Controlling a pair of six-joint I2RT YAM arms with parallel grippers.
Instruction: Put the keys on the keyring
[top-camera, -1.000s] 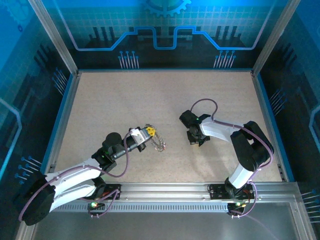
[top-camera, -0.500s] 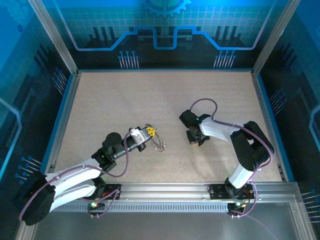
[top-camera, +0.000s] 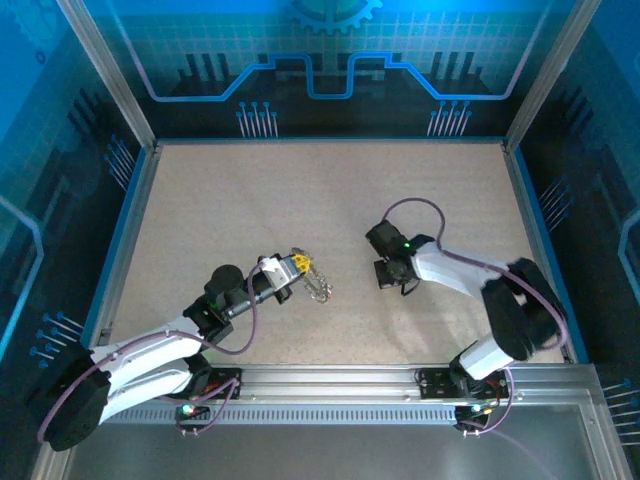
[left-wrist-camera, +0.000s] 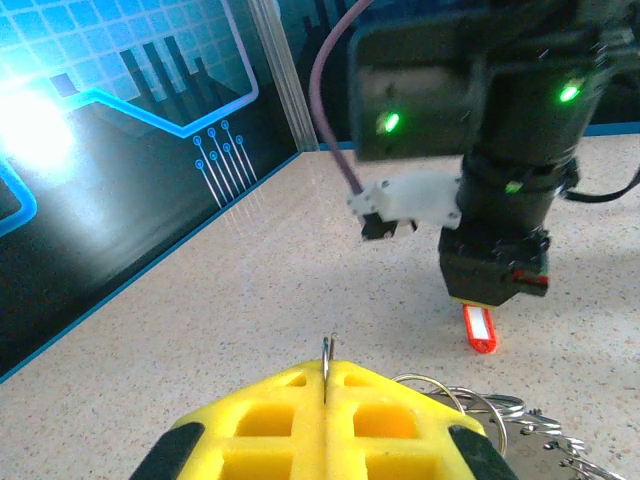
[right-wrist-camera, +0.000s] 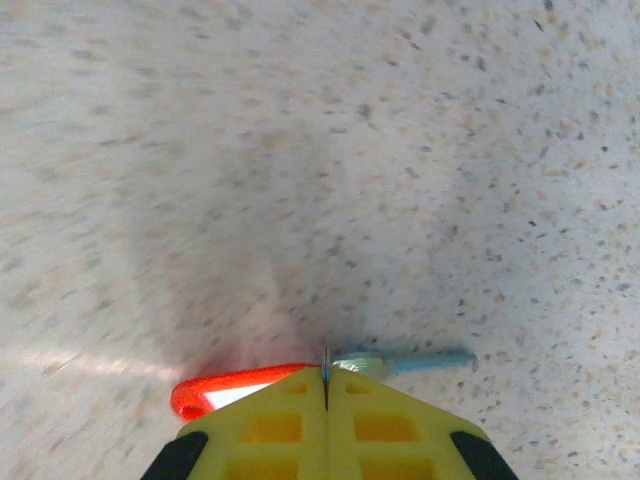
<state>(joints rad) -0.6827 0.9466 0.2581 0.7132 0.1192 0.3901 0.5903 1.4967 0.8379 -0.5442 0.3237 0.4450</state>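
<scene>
Red-headed key (right-wrist-camera: 225, 392) pinched in right gripper (right-wrist-camera: 326, 375), just snapped shut at 3 o'clock of keyring (top-camera: 318, 285) clamped by left gripper (top-camera: 302, 264); threading next.

Small key (right-wrist-camera: 232, 392): red head with a white inset, short silvery shank, pinched crosswise at the tip of the right gripper (right-wrist-camera: 326, 385), head to the left and shank to the right in the wrist view. The keyring (left-wrist-camera: 478, 408) is a bunch of silvery loops held at the tip of the left gripper (left-wrist-camera: 327, 372), apart from the key.

table (top-camera: 300, 190) — beige, speckled, blue-edged | near it: keyring (top-camera: 318, 285) — in left gripper, contact with top unclear
</scene>
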